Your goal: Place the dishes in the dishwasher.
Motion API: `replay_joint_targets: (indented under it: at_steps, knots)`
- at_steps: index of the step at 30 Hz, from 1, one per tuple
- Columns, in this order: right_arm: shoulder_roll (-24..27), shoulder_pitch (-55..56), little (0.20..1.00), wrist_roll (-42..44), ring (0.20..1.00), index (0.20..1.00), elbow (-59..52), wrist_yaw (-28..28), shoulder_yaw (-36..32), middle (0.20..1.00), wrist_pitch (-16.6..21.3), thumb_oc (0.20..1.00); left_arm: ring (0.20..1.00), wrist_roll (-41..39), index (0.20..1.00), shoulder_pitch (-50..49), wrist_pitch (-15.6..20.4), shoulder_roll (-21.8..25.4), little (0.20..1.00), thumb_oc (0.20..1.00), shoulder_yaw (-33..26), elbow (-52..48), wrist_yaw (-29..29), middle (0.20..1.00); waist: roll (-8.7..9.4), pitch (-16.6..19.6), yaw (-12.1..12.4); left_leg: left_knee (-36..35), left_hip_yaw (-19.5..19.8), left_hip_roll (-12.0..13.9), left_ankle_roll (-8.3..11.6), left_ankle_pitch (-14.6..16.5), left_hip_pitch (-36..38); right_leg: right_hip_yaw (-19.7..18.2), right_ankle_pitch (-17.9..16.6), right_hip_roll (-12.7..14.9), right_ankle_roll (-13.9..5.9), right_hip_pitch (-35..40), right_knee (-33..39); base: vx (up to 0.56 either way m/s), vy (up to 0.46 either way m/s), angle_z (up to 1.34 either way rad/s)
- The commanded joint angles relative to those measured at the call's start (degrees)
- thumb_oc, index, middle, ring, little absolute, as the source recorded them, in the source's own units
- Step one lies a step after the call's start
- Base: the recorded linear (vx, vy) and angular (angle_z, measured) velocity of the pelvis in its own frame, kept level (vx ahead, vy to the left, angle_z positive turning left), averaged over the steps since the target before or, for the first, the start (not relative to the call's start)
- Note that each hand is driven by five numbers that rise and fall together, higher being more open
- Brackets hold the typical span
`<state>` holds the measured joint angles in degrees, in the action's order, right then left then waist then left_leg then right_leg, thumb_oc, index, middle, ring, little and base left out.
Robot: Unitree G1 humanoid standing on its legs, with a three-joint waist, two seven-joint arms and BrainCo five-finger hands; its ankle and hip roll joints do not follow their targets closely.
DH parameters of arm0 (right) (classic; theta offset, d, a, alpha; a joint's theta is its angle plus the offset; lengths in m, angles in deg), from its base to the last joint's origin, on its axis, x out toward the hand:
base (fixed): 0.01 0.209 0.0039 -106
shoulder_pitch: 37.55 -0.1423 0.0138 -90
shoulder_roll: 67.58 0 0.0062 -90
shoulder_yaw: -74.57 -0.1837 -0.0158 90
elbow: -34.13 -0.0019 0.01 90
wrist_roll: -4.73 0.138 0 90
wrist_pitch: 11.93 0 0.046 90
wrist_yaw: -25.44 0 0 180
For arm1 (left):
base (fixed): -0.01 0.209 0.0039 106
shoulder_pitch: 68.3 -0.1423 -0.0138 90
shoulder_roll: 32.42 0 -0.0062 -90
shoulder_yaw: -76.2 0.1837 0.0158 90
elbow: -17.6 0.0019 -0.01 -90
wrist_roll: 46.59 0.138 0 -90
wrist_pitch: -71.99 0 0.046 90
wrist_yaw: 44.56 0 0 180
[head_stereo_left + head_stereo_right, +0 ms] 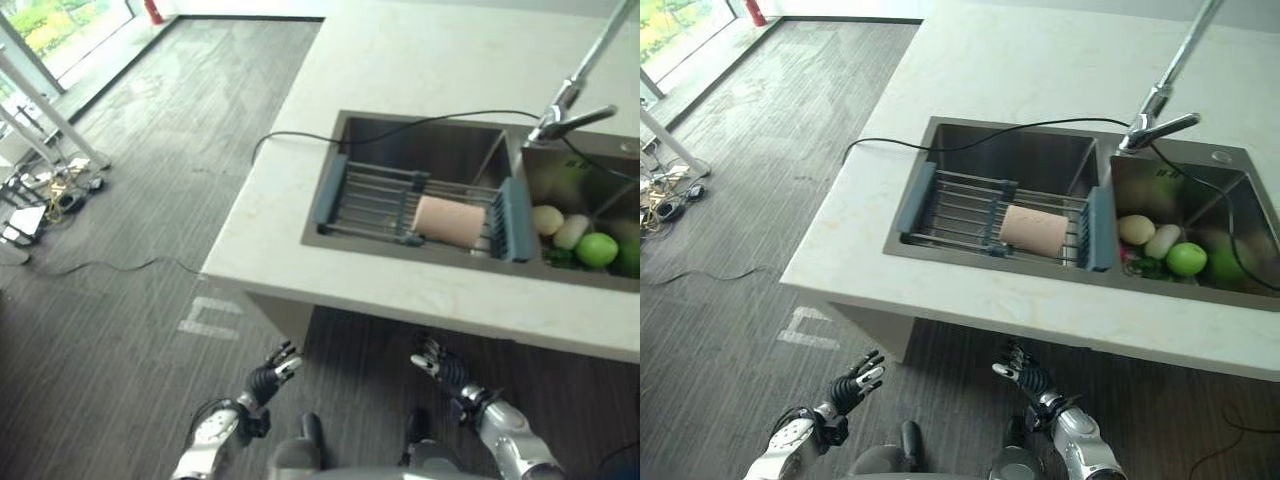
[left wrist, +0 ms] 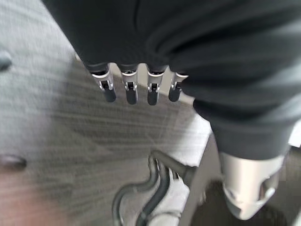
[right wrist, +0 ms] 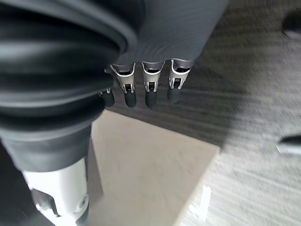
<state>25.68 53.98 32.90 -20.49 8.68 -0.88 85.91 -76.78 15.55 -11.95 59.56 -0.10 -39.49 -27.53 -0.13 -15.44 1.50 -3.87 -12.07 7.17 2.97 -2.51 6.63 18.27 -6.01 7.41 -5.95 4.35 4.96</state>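
My two head eyes look steeply down from above and share one scene: the pale stone countertop (image 1: 420, 60) with its double steel sink (image 1: 1020, 150) in the upper right of the frame, grey striped floor (image 1: 150, 150) at left. Each wrist camera sits very close behind its own hand, facing along the fingers (image 2: 129, 89) toward blurred floor; the right wrist view faces its fingers (image 3: 150, 89) likewise.

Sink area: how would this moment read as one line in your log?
left hand: open, low, empty | right hand: open, low, empty | pink cup: lying on sink rack | dishes: untouched
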Motion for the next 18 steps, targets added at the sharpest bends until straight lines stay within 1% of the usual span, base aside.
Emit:
replay_joint_targets:
  at_steps: [1, 2, 4, 5, 7, 8, 10, 11, 12, 13, 14, 15, 16, 17, 18]
  knots:
    - [0.48, -0.93, 1.000, 1.06, 1.000, 1.000, -1.85, -0.70, -0.14, 1.000, 0.87, 1.000, 1.000, 1.14, 1.000, 2.38, 1.40, 1.02, 1.000, 1.000, 1.90, -2.06, 0.43, 1.000, -0.03, 1.28, -0.46, 2.99, -0.69, -0.31, 0.23, 3.75, -1.89, -0.54, 6.12, 2.98, -2.26, -2.26, -7.28, 0.10, -0.160, -0.06]
    - [0.61, -0.77, 1.000, 0.87, 1.000, 1.000, -1.86, -0.83, -0.21, 1.000, 0.84, 1.000, 1.000, 1.03, 1.000, 2.27, 1.41, 0.79, 1.000, 1.000, 2.10, -1.80, 0.34, 1.000, -0.19, 1.60, -0.81, 3.16, -0.78, 0.11, 0.85, 3.55, -1.74, -0.47, 6.05, 2.45, -1.90, -1.71, -6.22, 0.12, -0.179, -0.02]
    - [0.83, -0.73, 1.000, 0.54, 1.000, 1.000, -1.68, -0.79, -0.09, 1.000, 1.15, 1.000, 1.000, 1.09, 1.000, 2.25, 1.58, 0.71, 1.000, 1.000, 2.17, -1.56, 0.37, 1.000, -0.28, 1.78, -1.01, 3.36, -0.70, 0.37, 1.23, 3.47, -1.73, -0.53, 6.05, 2.02, -1.62, -1.47, -5.58, 0.08, -0.160, -0.01]
    - [1.45, -0.88, 1.000, 0.50, 1.000, 1.000, -1.16, -1.20, -0.20, 1.000, 1.33, 1.000, 1.000, 1.35, 1.000, 2.30, 1.82, 0.69, 1.000, 1.000, 2.32, -1.18, 0.42, 1.000, -0.38, 1.80, -1.41, 4.42, -0.48, 0.89, 1.79, 3.52, -2.08, -1.04, 6.38, 1.22, -0.99, -1.37, -5.21, 0.07, -0.153, -0.05]
    - [1.92, -0.94, 1.000, -0.58, 1.000, 1.000, -0.92, -1.30, -0.44, 1.000, 1.06, 1.000, 1.000, 2.53, 1.000, 2.77, 2.37, 0.42, 1.000, 1.000, 2.58, -0.47, 0.49, 1.000, -0.25, 1.80, -1.93, 6.64, -0.40, 1.00, 2.10, 4.19, -2.61, -1.61, 6.82, 0.60, -0.35, -1.33, -5.09, 0.05, -0.146, -0.04]
    - [2.32, -1.13, 1.000, -1.14, 1.000, 1.000, -0.68, -1.36, -0.50, 1.000, 0.48, 1.000, 1.000, 3.63, 1.000, 3.10, 2.61, 0.26, 1.000, 1.000, 2.62, -0.02, 0.23, 1.000, 0.03, 1.86, -2.11, 8.91, -0.18, 0.69, 2.02, 5.09, -3.39, -1.95, 6.96, 0.55, 0.03, -1.62, -5.16, 0.02, -0.115, 0.02]
    - [2.97, -1.53, 1.000, -1.69, 1.000, 1.000, 0.23, -1.31, -0.32, 1.000, -0.73, 1.000, 1.000, 3.72, 1.000, 3.50, 3.19, -0.18, 1.000, 1.000, 2.63, 1.48, -0.24, 1.000, 0.63, 1.90, -1.93, 15.09, 2.05, -1.23, 1.46, 7.24, -5.64, -2.95, 6.98, 0.55, 0.74, -2.09, -5.29, 0.05, -0.074, 0.03]
    - [3.46, -1.63, 1.000, -2.20, 1.000, 1.000, 1.46, -0.91, -0.09, 1.000, -1.45, 1.000, 1.000, 2.86, 1.000, 3.50, 2.92, -0.44, 1.000, 1.000, 2.17, 2.52, -0.17, 1.000, 0.82, 1.67, -1.51, 20.06, 4.32, -2.05, 1.47, 6.73, -8.17, -3.93, 7.08, 0.12, 1.50, -1.87, -5.16, 0.09, -0.029, -0.09]
    - [3.64, -1.61, 1.000, -2.47, 1.000, 1.000, 2.17, -0.61, -0.16, 1.000, -1.58, 1.000, 1.000, 2.65, 1.000, 3.44, 2.70, -0.41, 1.000, 1.000, 1.87, 2.87, 0.07, 1.000, 0.86, 1.72, -1.36, 20.95, 5.34, -2.27, 1.54, 5.68, -9.37, -4.38, 7.05, -0.11, 1.75, -1.90, -5.06, 0.11, 0.017, -0.41]
    - [3.82, -1.54, 1.000, -2.78, 1.000, 1.000, 3.16, -0.58, -0.39, 1.000, -1.54, 1.000, 1.000, 2.65, 1.000, 3.23, 2.54, -0.47, 1.000, 1.000, 1.46, 3.24, 0.45, 1.000, 0.68, 1.65, -1.16, 20.41, 6.05, -2.23, 1.58, 4.96, -9.93, -4.85, 7.07, -0.48, 1.82, -1.75, -4.97, 0.15, 0.106, -0.70]
    - [4.10, -1.46, 1.000, -3.30, 1.000, 1.000, 5.62, -0.88, -0.76, 1.000, -1.22, 1.000, 1.000, 2.87, 1.000, 2.80, 2.01, -0.48, 1.000, 1.000, 0.82, 4.01, 1.00, 1.000, 0.13, 1.41, -0.72, 16.83, 6.75, -1.76, 1.95, 3.43, -10.02, -5.44, 7.21, -1.15, 1.66, -1.20, -4.68, 0.20, 0.160, -0.78]
    - [4.11, -1.15, 1.000, -3.30, 1.000, 1.000, 7.88, -1.21, -1.16, 1.000, -0.30, 1.000, 1.000, 3.69, 1.000, 2.46, 2.03, -0.60, 1.000, 1.000, 0.33, 5.31, 1.56, 1.000, -0.53, 0.95, -0.45, 13.41, 6.47, -0.49, 3.00, 0.74, -10.89, -5.48, 7.64, -1.57, 1.42, -0.34, -4.54, 0.19, 0.160, -0.55]
    - [3.90, -0.72, 1.000, -3.54, 1.000, 1.000, 8.96, -1.34, -1.83, 1.000, 0.36, 1.000, 1.000, 4.07, 1.000, 2.47, 1.79, -0.57, 1.000, 1.000, 0.20, 6.09, 1.78, 1.000, -0.71, 0.50, -0.64, 13.36, 5.90, 1.17, 3.62, -1.45, -11.87, -5.33, 8.04, -1.53, 1.62, 0.29, -4.67, 0.13, 0.174, -0.27]
    - [3.77, -0.37, 1.000, -3.72, 1.000, 1.000, 10.30, -1.00, -2.93, 1.000, 0.86, 1.000, 1.000, 5.05, 1.000, 2.95, 2.15, -0.90, 1.000, 1.000, 0.12, 8.52, 2.12, 1.000, -0.78, 0.51, -1.09, 10.50, 3.92, 2.49, 3.76, -0.86, -11.00, -4.19, 8.39, -0.62, 1.06, 0.63, -4.66, 0.06, 0.174, -0.07]
    - [3.74, -0.35, 1.000, -3.27, 1.000, 1.000, 12.12, -1.06, -3.31, 1.000, 1.88, 1.000, 1.000, 5.85, 1.000, 3.47, 1.88, -1.33, 1.000, 1.000, 0.07, 10.28, 1.98, 1.000, -0.97, 0.73, -1.10, 8.44, 4.18, 2.53, 3.83, -0.72, -10.04, -3.62, 8.26, -0.13, 0.74, 0.52, -4.63, 0.05, 0.205, -0.02]
